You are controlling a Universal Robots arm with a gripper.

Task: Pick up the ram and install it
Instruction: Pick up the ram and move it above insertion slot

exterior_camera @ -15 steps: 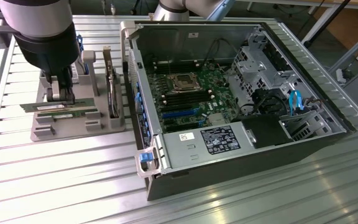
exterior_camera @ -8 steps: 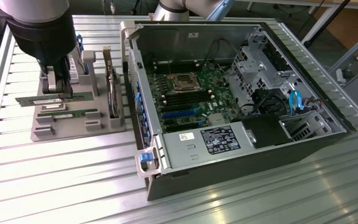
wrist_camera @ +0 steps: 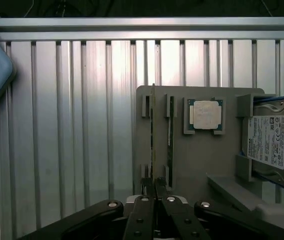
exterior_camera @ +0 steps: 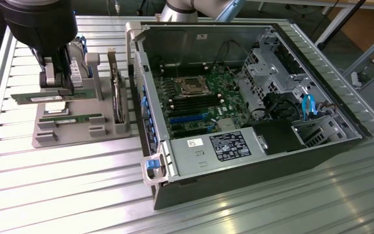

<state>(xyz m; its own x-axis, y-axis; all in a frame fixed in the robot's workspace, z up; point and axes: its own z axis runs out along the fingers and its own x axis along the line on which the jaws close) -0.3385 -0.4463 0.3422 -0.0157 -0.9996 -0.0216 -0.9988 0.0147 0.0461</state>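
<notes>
Hand (exterior_camera: 60, 90) (wrist_camera: 155, 187): clenched on the ram (exterior_camera: 37, 98) (wrist_camera: 152, 130), which is gripped near its middle, the fingers pressed against both faces. Ram: a long green stick, held level and on edge above the grey holder (exterior_camera: 70, 134) (wrist_camera: 202, 160), at the exterior view's left, well apart from the case (exterior_camera: 258, 170); in the wrist view it is seen edge-on, running straight out from the fingertips over the holder. Second stick (exterior_camera: 75, 118) (wrist_camera: 170, 135): seated on edge in a holder slot, just beside the held ram and parallel to it. Processor (wrist_camera: 205, 114): square and silver, laid flat in its own recess of the holder. Drive (exterior_camera: 117, 95) (wrist_camera: 269, 142): stood on edge at the back side of the holder, its white label shown in the wrist view. Case: laid open on the desk (exterior_camera: 57, 185) (wrist_camera: 71, 125), with the board (exterior_camera: 200, 105) exposed, a socket (exterior_camera: 190, 87) at its middle and dark slots alongside. Desk: ribbed aluminium, by which holder and case are carried
</notes>
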